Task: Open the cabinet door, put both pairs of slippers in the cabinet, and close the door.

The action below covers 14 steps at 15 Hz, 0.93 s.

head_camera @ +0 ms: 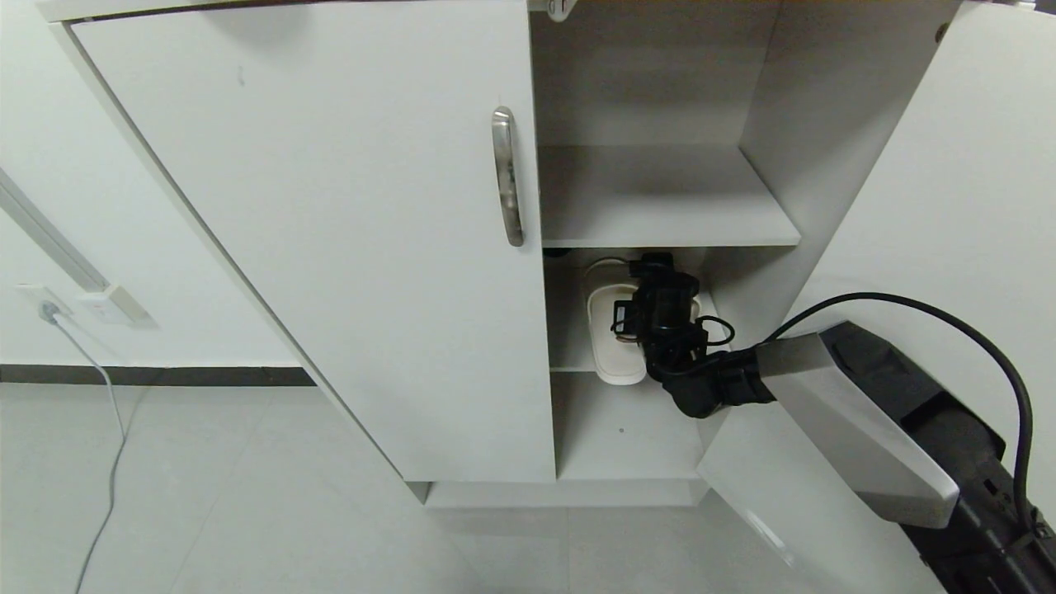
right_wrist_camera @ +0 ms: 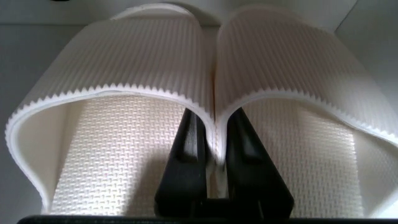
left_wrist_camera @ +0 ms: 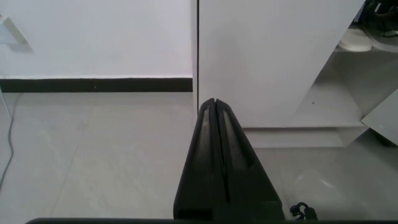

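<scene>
Gripping slippers [right_wrist_camera: 124,68]: right gripper [right_wrist_camera: 216,124] has one finger inside each shoe, pinching adjoining strap walls together. Pair sits inside cabinet [head_camera: 808,124] on lower shelf [head_camera: 568,330], heel end at shelf's front edge. Strip of shelf shows between pair and closed left door [head_camera: 330,247]. Right door [head_camera: 973,206] swung wide. Left gripper [left_wrist_camera: 214,109] jaws pressed together, holding nothing, above floor [left_wrist_camera: 93,155] before cabinet base.

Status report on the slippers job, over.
Left gripper shut, empty, over the floor. Right gripper shut on slipper pair at the middle shelf. Right door open, right arm in the way.
</scene>
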Available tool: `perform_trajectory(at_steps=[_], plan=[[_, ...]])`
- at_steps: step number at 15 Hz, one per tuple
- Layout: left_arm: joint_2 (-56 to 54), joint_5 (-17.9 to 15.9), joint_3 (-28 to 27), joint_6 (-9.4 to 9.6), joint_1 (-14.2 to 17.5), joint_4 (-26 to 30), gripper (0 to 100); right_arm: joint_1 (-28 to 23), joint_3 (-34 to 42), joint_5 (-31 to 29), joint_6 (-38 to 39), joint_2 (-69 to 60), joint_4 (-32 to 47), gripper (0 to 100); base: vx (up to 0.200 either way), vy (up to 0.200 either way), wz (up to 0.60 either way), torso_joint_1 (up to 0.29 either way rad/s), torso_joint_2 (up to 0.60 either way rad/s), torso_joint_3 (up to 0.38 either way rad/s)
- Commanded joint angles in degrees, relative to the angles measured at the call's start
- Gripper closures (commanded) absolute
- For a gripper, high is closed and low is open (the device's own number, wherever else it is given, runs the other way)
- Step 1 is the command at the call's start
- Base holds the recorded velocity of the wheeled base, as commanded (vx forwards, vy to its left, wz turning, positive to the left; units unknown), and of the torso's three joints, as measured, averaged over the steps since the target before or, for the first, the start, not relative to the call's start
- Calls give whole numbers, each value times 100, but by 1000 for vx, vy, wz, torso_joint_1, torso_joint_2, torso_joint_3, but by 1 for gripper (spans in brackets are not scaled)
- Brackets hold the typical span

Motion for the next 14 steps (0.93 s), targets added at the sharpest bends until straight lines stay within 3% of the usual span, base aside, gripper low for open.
perform_trajectory(at_steps=[1, 5, 6, 11, 14], plan=[[5, 3, 1, -5, 4, 2, 100, -45, -19, 17, 2, 27, 51, 100, 0, 0, 0, 0, 0, 0], [5, 3, 1, -5, -5, 2, 100, -62, -99, 43, 11, 89, 77, 100, 0, 0, 0, 0, 0, 0], [5, 3, 1, -5, -5, 2, 100, -62, -107, 43, 2, 89, 77, 0, 0, 0, 0, 0, 0, 0], [5, -5, 1, 4, 4, 2, 100, 26, 525, 34, 11, -245, 7, 0, 0, 0, 0, 0, 0, 0], [5, -5, 1, 4, 4, 2, 100, 175, 1527, 8, -86, -755, -776, 0, 0, 0, 0, 0, 0, 0]])
